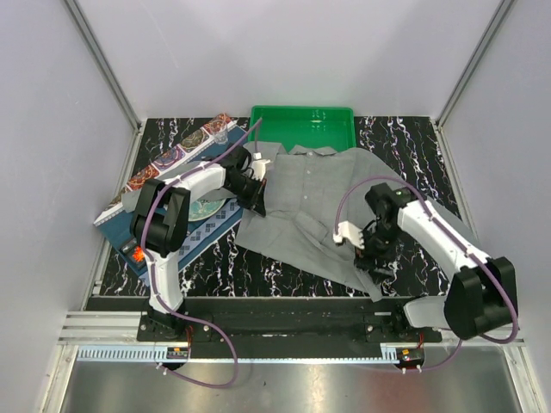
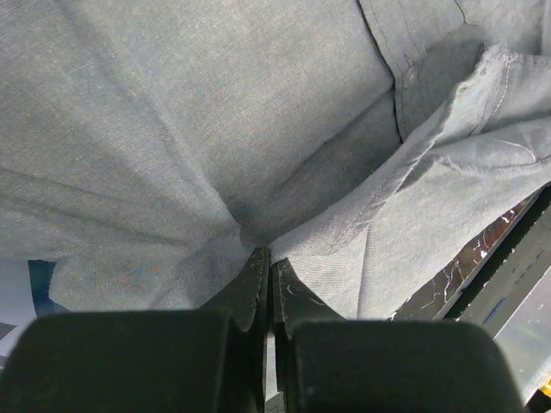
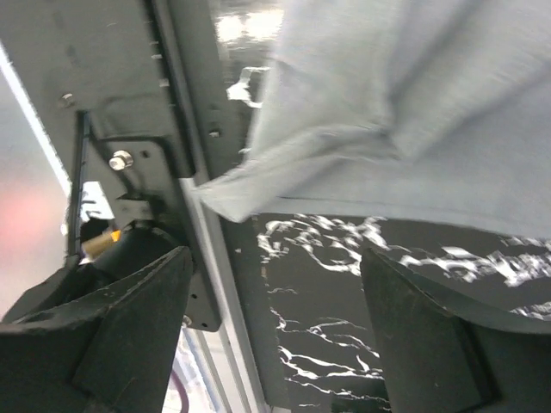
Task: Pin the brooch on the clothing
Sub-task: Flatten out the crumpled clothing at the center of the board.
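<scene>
Grey shirt (image 1: 318,202) first: it sprawls across the marbled table (image 1: 258,267), soft and limp, so I expect it to bunch and drag wherever I pull. My left gripper (image 2: 269,258) is clenched on a pinch of its left edge, creases fanning out from the tips. My right gripper (image 3: 275,258) hangs spread wide and holds nothing, over the table beside the near hem. Smallest is the brooch (image 1: 135,251), if that red-orange glint at the placemat's (image 1: 215,231) near corner is it. It lies well apart from the shirt and is probably light, hard and fiddly, best nipped by its rim.

The shirt (image 1: 318,198) is plain grey, the tray (image 1: 301,110) green, the tabletop (image 1: 232,268) black veined white.
</scene>
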